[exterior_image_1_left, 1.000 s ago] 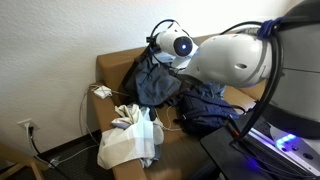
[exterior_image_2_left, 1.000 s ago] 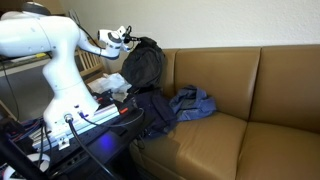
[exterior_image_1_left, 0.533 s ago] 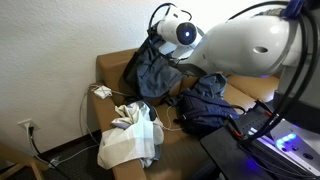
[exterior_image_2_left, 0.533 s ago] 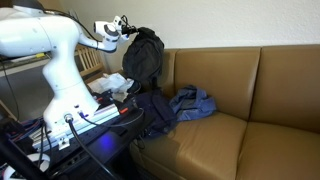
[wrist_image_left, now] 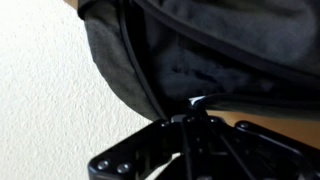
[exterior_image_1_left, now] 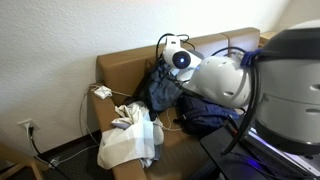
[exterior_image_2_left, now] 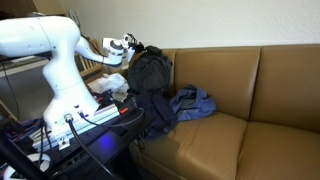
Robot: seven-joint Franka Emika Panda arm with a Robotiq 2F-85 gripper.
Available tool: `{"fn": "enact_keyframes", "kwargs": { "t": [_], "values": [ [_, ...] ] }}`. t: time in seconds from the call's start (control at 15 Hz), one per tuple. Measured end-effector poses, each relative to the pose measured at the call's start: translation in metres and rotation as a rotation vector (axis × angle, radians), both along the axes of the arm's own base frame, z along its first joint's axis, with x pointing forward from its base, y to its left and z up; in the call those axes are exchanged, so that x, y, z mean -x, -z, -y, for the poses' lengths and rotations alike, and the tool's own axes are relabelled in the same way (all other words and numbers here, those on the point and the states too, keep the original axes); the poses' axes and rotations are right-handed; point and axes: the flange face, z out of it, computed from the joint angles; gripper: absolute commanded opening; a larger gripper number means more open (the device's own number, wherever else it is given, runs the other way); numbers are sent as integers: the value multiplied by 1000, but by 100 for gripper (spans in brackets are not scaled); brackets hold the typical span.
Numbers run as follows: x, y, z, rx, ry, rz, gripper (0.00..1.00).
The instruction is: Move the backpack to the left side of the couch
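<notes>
Gripper (wrist_image_left: 192,118) is closed on a thin strap or loop at the top of the backpack (exterior_image_2_left: 150,72). In the wrist view the fingers meet around it, with dark grey fabric filling the frame above.

The backpack hangs at the armrest end of the couch (exterior_image_2_left: 250,80), against the backrest. Its lower edge sits at a dark garment (exterior_image_2_left: 155,112) on the seat; cannot tell whether it rests on it or just clears it.

Risks:
- The hold is on a narrow strap only. A quick move could make the load swing, slip out and drop onto the seat.
- The backpack's bottom or a loose strap could drag the dark garment, or the blue jacket (exterior_image_2_left: 195,103) just beside it on the seat cushion, along with it.
- A white cloth bundle (exterior_image_1_left: 130,140) sits over the couch's armrest. If the backpack is carried that way it could push the bundle off the end.
- A cable (exterior_image_1_left: 38,150) runs from the wall outlet (exterior_image_1_left: 27,127) beside the couch up toward the armrest. A trailing strap might snag it.
- The robot arm (exterior_image_1_left: 215,80) leans close over the seat, so contact with the backrest looks possible.

Containers:
- The backpack looks open, with a zip line visible in the wrist view. Nothing of its contents shows, though it looks moderately full and soft.
- The white bundle may be a bag with bluish cloth in it; cannot confirm.
</notes>
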Motion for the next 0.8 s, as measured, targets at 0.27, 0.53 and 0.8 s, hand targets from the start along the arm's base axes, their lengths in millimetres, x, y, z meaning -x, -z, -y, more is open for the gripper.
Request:
{"fn": "enact_keyframes", "kwargs": {
  "t": [0.27, 0.53, 0.8],
  "values": [
    [1, 45, 7, 137, 50, -114, 1],
    [-6, 50, -47, 44, 8, -153, 1],
    [-15, 40, -94, -103, -48, -129, 29]
  ]
}}
